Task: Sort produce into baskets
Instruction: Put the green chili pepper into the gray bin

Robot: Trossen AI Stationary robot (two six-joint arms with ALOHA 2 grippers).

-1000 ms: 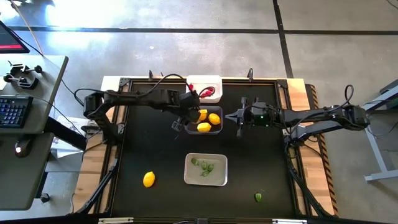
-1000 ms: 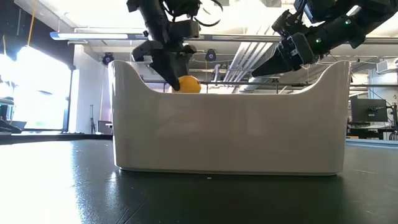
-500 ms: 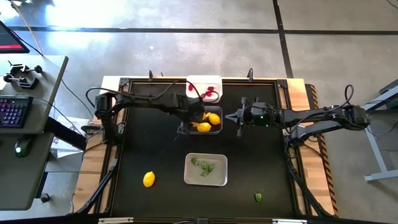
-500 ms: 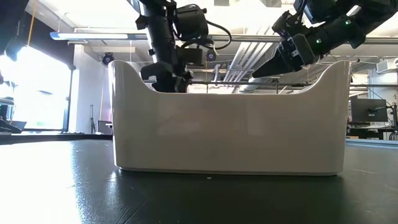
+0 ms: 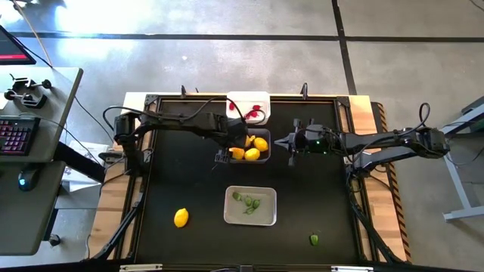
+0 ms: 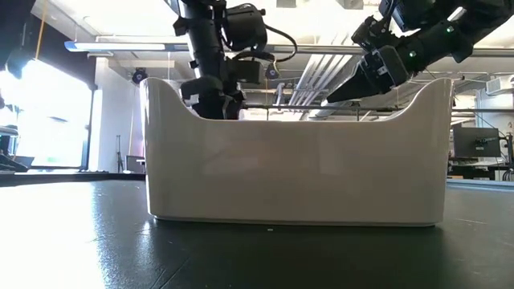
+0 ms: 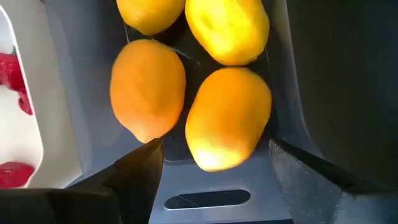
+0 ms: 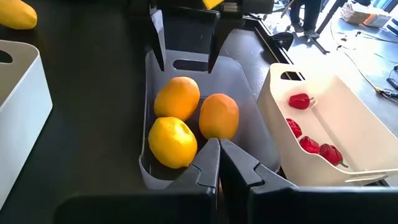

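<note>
Four lemons (image 7: 229, 118) lie in grey basket (image 5: 262, 156), long axes mostly along its length, beside white basket (image 8: 348, 124) w/ red peppers. Black tabletop (image 5: 189, 181); concrete floor beyond. Left gripper (image 5: 224, 155), jaws open and empty, has dropped to basket's end since 1 s ago; right gripper (image 8: 219, 155) closed, empty.

Matt, dimpled lemons (image 7: 227, 117) lie in a smooth, semi-gloss plastic grey basket (image 8: 249, 99).

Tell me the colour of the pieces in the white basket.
Red pieces in the white basket, clearest in the right wrist view.
</note>
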